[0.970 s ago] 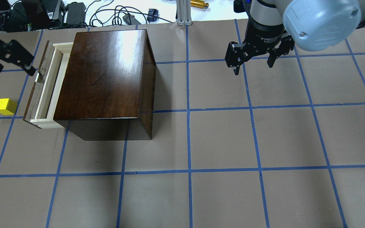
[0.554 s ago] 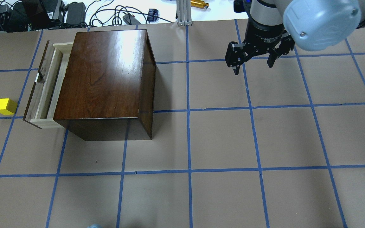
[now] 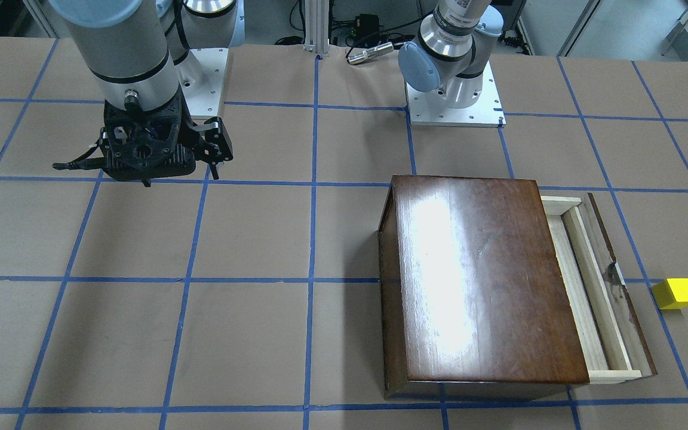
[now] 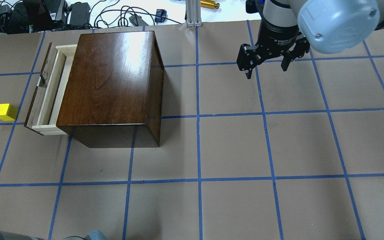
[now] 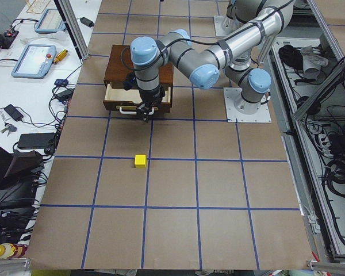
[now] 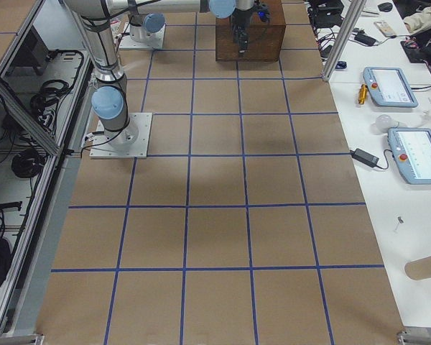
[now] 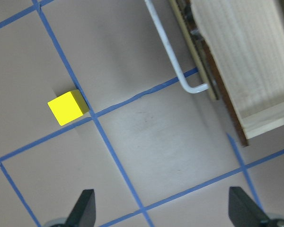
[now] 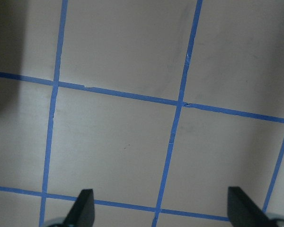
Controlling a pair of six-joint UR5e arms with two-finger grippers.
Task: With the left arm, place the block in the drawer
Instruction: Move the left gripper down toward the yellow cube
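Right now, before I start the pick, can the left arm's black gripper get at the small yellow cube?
Probably yes: the left gripper hangs open over brown paper, and the small yellow cube sits alone, clear of the pale-wood drawer.

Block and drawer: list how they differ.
The block is a small bright yellow cube; the drawer is a long, shallow pale-wood tray with a dark front. The block stands free on the table; the drawer sticks partly out of the box. Neither is held, and they do not touch.

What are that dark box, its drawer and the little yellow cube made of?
Box: apparently wood, glossy dark varnish; grain and glare show. Drawer: pale, bare-looking grainy wood, with a plain white pull. Yellow cube: matte, uniform colour; plastic or painted wood, unclear.
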